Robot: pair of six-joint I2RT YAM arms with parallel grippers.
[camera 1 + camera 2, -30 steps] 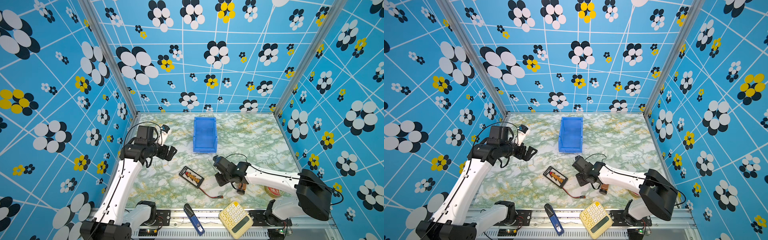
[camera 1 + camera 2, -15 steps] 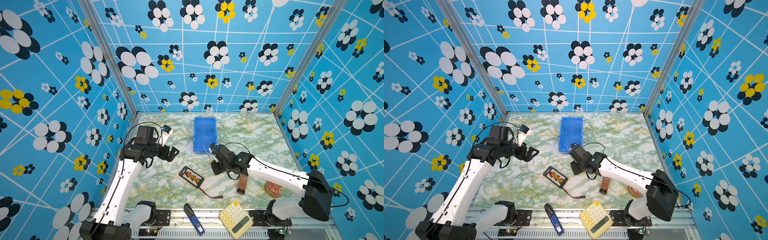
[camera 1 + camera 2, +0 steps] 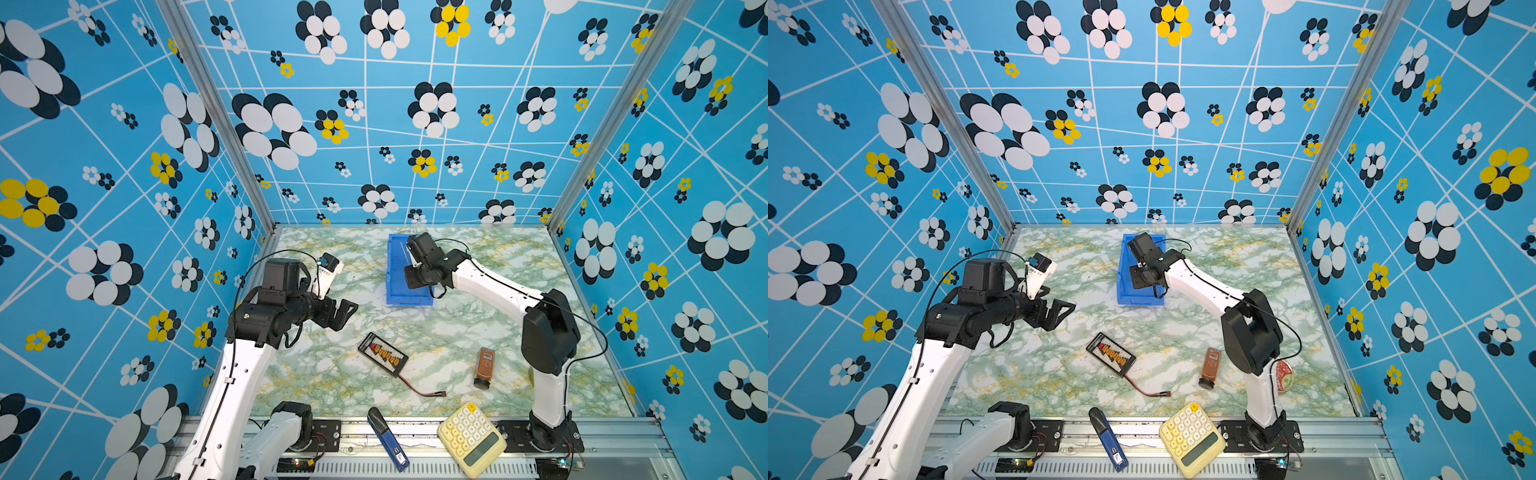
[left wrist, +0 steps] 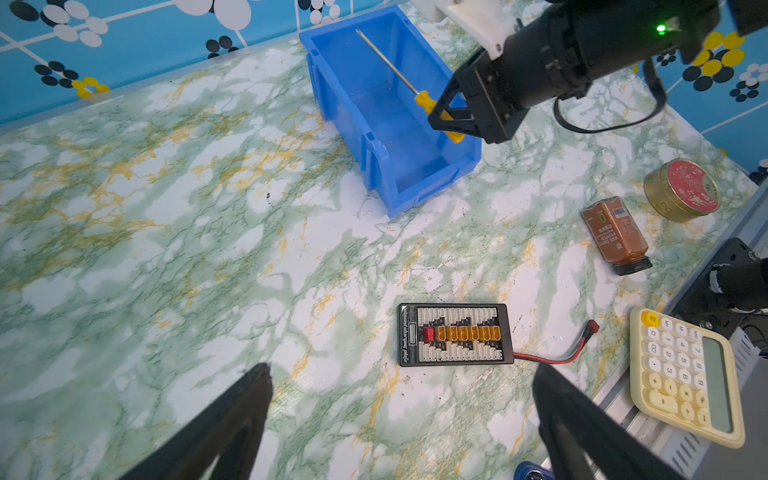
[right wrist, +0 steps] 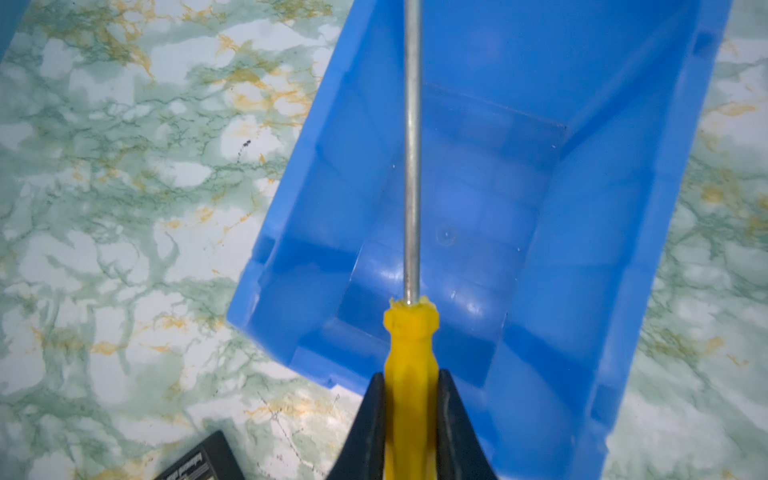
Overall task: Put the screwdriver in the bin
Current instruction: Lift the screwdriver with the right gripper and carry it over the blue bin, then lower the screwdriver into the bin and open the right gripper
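Note:
My right gripper [image 5: 409,376] is shut on the yellow handle of the screwdriver [image 5: 409,345]. The thin silver shaft reaches out over the inside of the blue bin [image 5: 623,208]. In the left wrist view the screwdriver [image 4: 424,101] hangs above the bin [image 4: 340,104], its handle near one long wall and its shaft pointing at the far end. In a top view the right gripper [image 3: 413,266] hovers over the bin [image 3: 395,291] at the back middle of the table. My left gripper [image 3: 347,309] is open, holds nothing, and hovers left of the bin.
A black charging board [image 3: 382,353] with a red lead lies mid-table. A brown spice bottle [image 3: 484,365] lies to its right, and a red-lidded tin [image 3: 1283,376] sits by the right arm's base. A yellow calculator [image 3: 471,438] and a dark-blue pen-like tool [image 3: 388,438] rest on the front rail.
The right arm has carried the screwdriver from the front middle of the table back to a spot above the bin. The left arm has hardly moved.

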